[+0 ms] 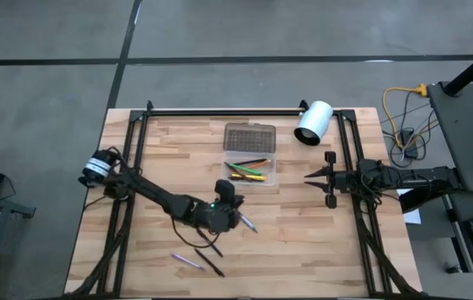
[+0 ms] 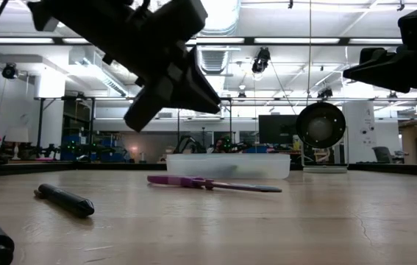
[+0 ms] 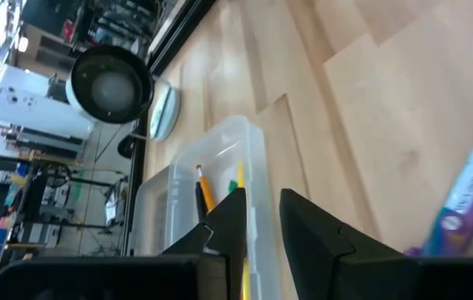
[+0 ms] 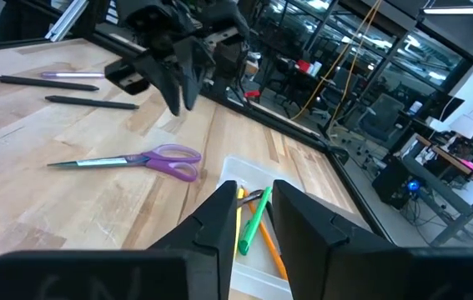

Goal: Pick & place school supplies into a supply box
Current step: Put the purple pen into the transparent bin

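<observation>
The supply box [image 1: 251, 172] is a clear case lying in the middle of the table, its dotted lid [image 1: 249, 136] folded open toward the far edge. Green, yellow, orange and black pens [image 4: 257, 225] lie inside it. Purple-handled scissors [image 1: 246, 222] lie flat on the wood just near of the box. A purple pen [image 1: 188, 261] and two black pens [image 1: 210, 263] lie nearer the front edge. My left gripper [image 3: 263, 204] hangs above the scissors' handles, just near of the box; its fingers stand a little apart, with nothing between them. My right gripper [image 1: 307, 175] waits at the table's right side, open and empty.
A white cylinder [image 1: 313, 122] lies at the far right corner, next to the box's lid. A black metal frame [image 1: 219, 109] runs along the table's far edge and both sides. Bare wood lies left of the box and along the front right.
</observation>
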